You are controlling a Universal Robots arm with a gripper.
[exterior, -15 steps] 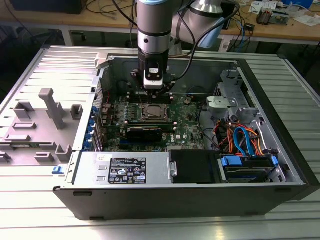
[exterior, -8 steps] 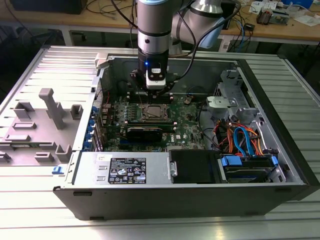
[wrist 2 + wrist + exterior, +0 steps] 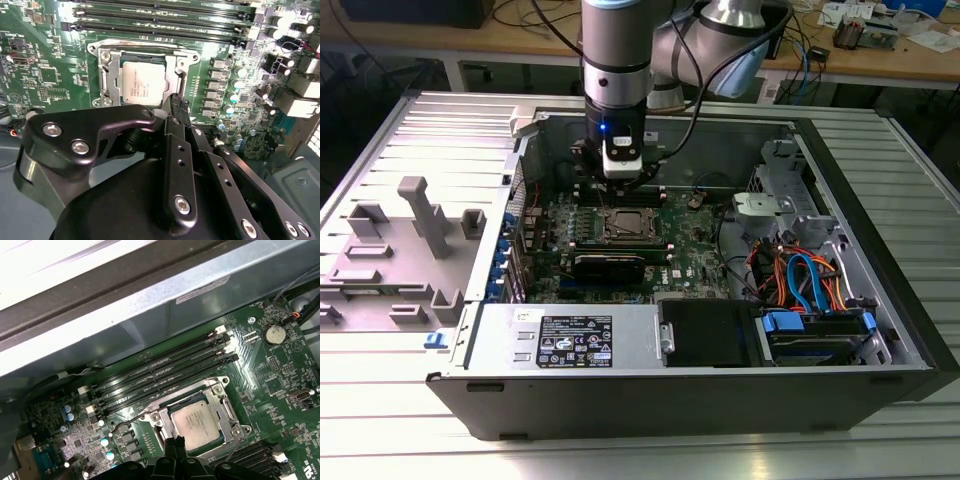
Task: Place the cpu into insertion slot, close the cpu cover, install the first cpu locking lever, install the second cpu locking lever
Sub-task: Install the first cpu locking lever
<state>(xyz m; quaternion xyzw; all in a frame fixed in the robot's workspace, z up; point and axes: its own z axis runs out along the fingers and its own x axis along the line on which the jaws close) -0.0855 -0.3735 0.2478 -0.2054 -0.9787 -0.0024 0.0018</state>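
Note:
The cpu (image 3: 142,82) (image 3: 197,420) lies flat in the insertion slot (image 3: 625,226) on the green board, its silver-grey top facing up. The cpu cover (image 3: 111,75) (image 3: 228,410) is down around it, framing the chip on all sides. A thin wire lever (image 3: 127,421) stands up and away from the socket. My gripper (image 3: 176,102) (image 3: 175,444) hangs just above the socket's edge, beside the chip and apart from it. Its black fingers (image 3: 172,145) meet at the tips with nothing between them. In the exterior view the gripper (image 3: 620,188) stands straight over the socket.
Long black memory slots (image 3: 160,20) (image 3: 160,365) lie beside the socket. The case's metal wall (image 3: 150,305) rises just beyond them. A power supply (image 3: 590,335) sits at the case front, and a drive cage with orange and blue cables (image 3: 800,280) is at the exterior view's right. A grey fixture tray (image 3: 400,250) lies outside the case.

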